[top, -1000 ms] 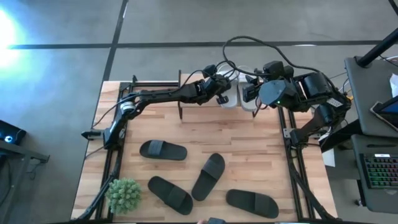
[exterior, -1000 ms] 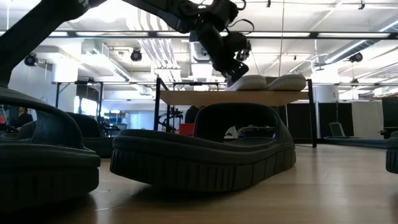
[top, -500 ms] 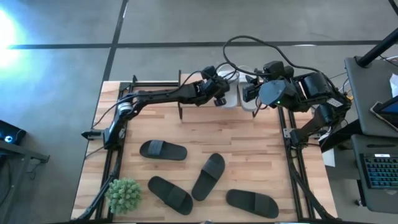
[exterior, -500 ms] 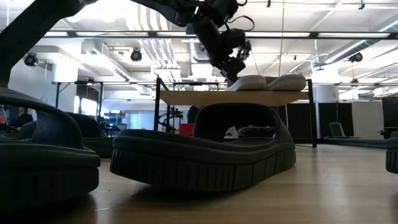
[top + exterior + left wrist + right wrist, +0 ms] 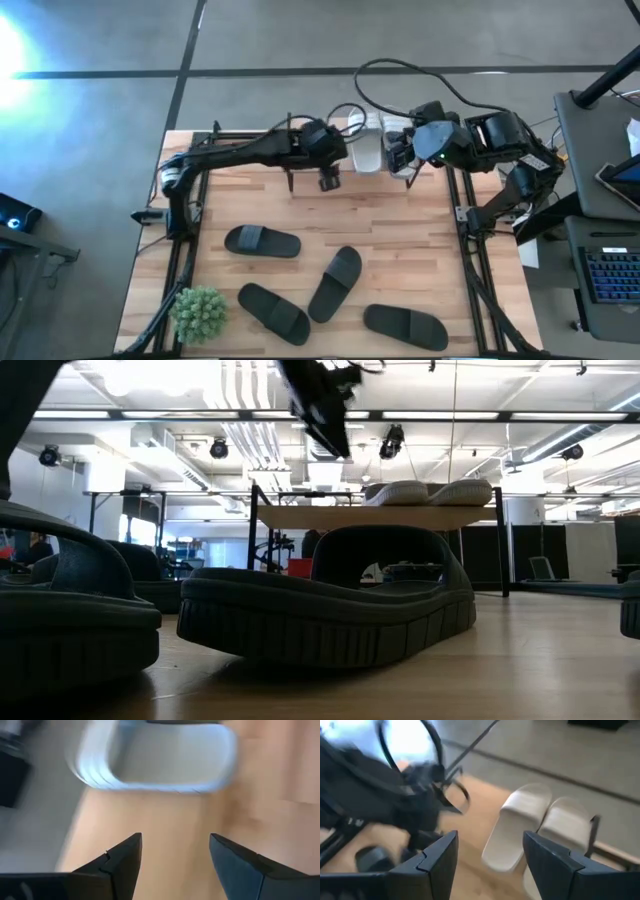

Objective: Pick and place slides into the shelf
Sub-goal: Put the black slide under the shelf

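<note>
- Your left gripper (image 5: 328, 180) has pulled back from the two light slides (image 5: 368, 152) on the shelf (image 5: 300, 150); half a second ago it hung right over the nearer one, and now it sits off to their side, above the shelf's front edge.
- Its fingers (image 5: 122, 857) are spread apart and hold nothing; its wrist view shows the pale slide (image 5: 165, 757) just ahead of them, lying on the wooden board.
- Both light slides lie side by side on the top board, touching or nearly so, at the shelf's right end, as the low view (image 5: 430, 491) confirms.
- Your right gripper (image 5: 400, 155) is moving above that pair, on the far side from the left gripper. Its fingers (image 5: 437, 857) are parted and empty.
- In my judgement the light pair is placed and released, so that step looks done.
- Four black slides (image 5: 262, 241) remain on the table (image 5: 400, 260), well in front of the left gripper toward the near edge, beside the green plant (image 5: 198, 313). They are likely next.
</note>
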